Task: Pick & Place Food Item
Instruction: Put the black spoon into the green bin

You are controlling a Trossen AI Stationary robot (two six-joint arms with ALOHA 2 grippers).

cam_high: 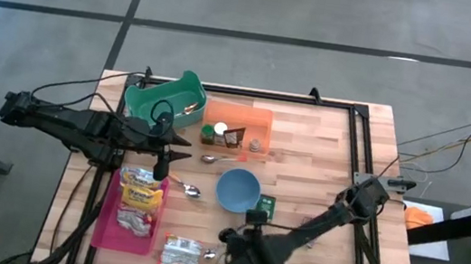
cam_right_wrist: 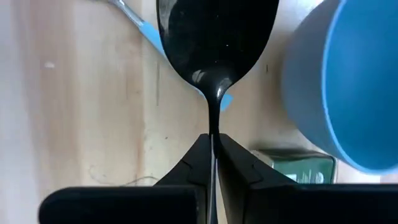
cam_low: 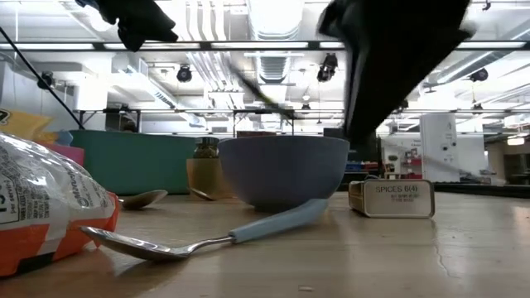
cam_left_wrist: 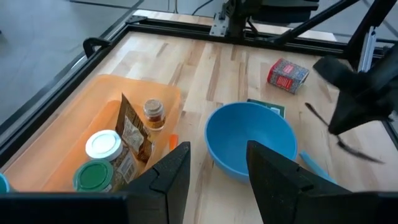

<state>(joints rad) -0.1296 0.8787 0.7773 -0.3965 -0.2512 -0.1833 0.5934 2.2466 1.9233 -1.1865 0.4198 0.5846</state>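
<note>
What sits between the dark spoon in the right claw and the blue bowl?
Nothing visible. The right gripper, shut on the dark spoon, holds it beside the blue bowl with open air between. A blue-handled spoon lies on the table below, off that path.

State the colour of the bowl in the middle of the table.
Blue; the round bowl shows best in the left wrist view.

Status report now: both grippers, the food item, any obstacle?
Right gripper shut on black spoon, beside blue bowl. Left gripper open, empty, above table beside orange tray. Snack packets untouched.
</note>
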